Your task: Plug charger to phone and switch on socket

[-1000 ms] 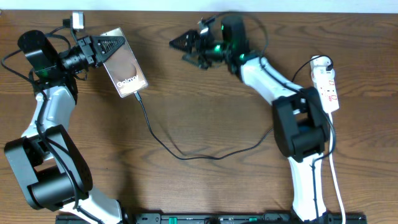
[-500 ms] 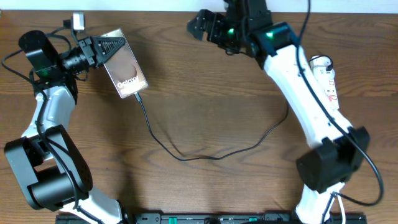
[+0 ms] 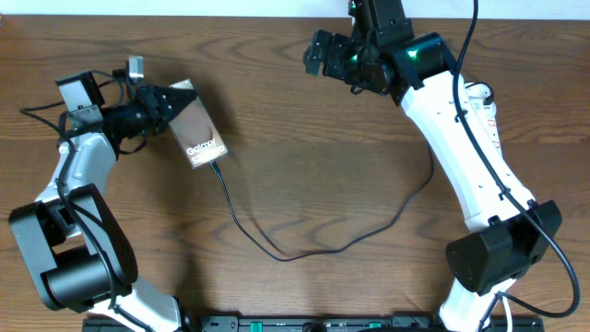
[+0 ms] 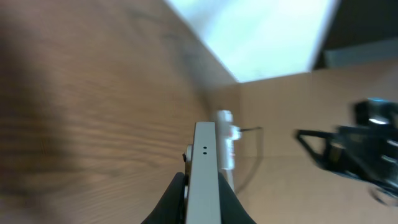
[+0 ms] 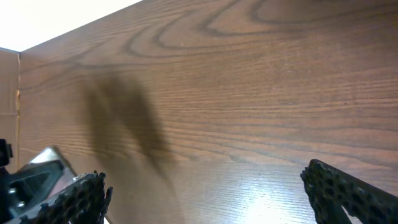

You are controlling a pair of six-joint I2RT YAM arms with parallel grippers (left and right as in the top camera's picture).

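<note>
R arm's swung toward far desk (image 3: 304,166) edge, R fingers (image 3: 316,50) spread wide & empty; L fingers (image 3: 162,101) clamp phone (image 3: 199,138), charger (image 3: 277,251) looks plugged in, socket (image 3: 487,115) switch not yet done.

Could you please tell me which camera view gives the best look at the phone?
The overhead view: the phone shows its whole dark face and white lettering there, with the left gripper shut on one short end. The left wrist view shows only its thin edge, seen end-on. The right wrist view shows only part of it, at the lower left edge.
</note>
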